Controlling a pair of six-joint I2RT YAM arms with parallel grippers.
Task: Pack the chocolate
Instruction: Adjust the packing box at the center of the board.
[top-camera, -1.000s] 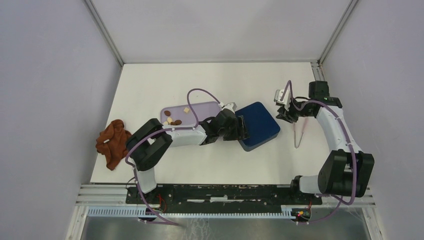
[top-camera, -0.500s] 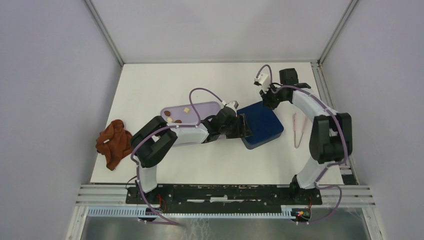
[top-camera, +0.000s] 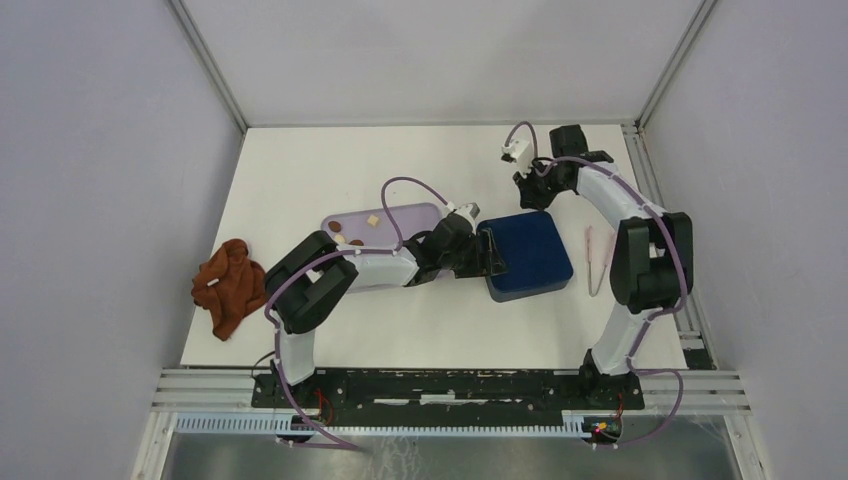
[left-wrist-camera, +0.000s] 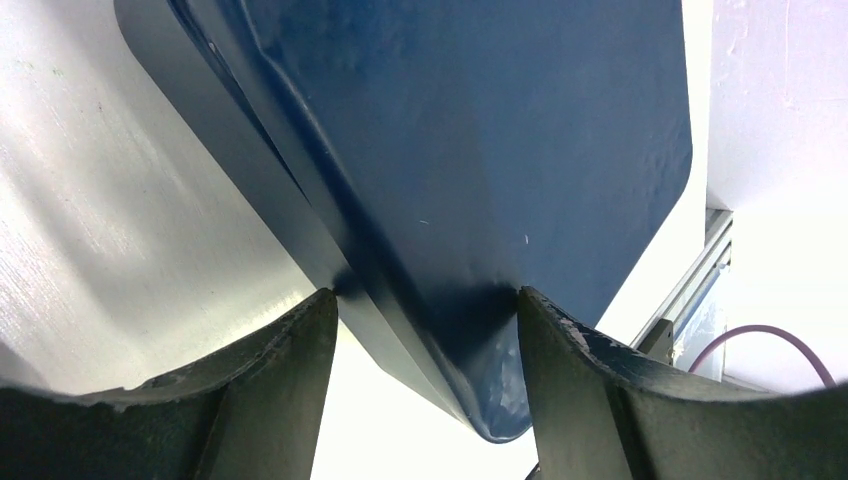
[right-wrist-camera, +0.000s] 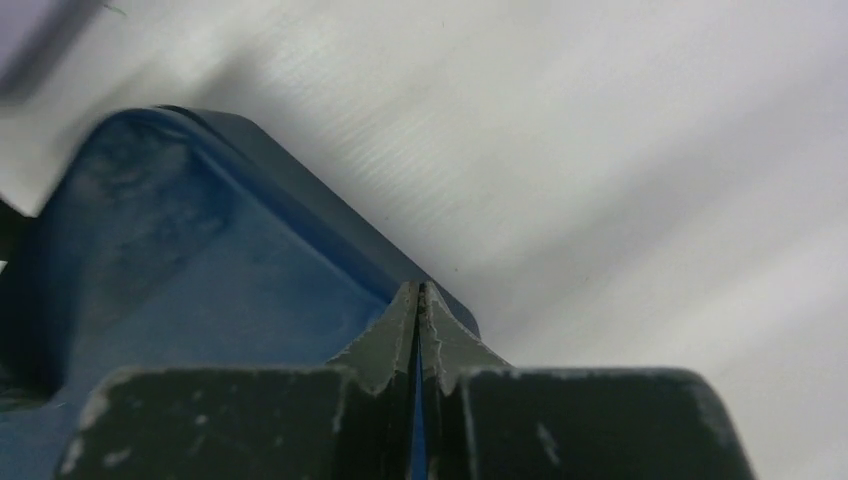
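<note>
Left end effector (left-wrist-camera: 428, 305): jaws stand wide, astride a corner on the left side of a dark blue, rounded-square plastic box (top-camera: 530, 255). Both inner faces look pressed to its sides, so it reads as a grip on the box.
Right end effector (right-wrist-camera: 420, 295): fingers pressed together with nothing between them. The tips are at the box's far rim; whether they touch it or sit just above cannot be told.
Box: sits flat on the white tabletop (top-camera: 330, 170) between the two arms, and its lid seems to be on.
Chocolate (top-camera: 341, 238): a few small brown and cream pieces on the flat lavender plastic tray (top-camera: 410, 215) just left of the box. The left arm hides part of the tray, and none of the pieces is seen in the box.
Handling, judged: each piece is light, stiff and smooth. It is likely to skid on the tray, and to mark or crack under a hard pinch.
Where to take hold, judged: across a piece's two opposite sides, low down and gently, one piece at a time.
Tongs: slim pink tongs (top-camera: 597, 258) lie on the tabletop right of the box, apart from it, with neither end effector on them.
Cloth: a crumpled reddish-brown cloth (top-camera: 228, 285) lies at the tabletop's left edge, well apart from the tray.
Writing: no brand, label or lettering can be read on anything.
</note>
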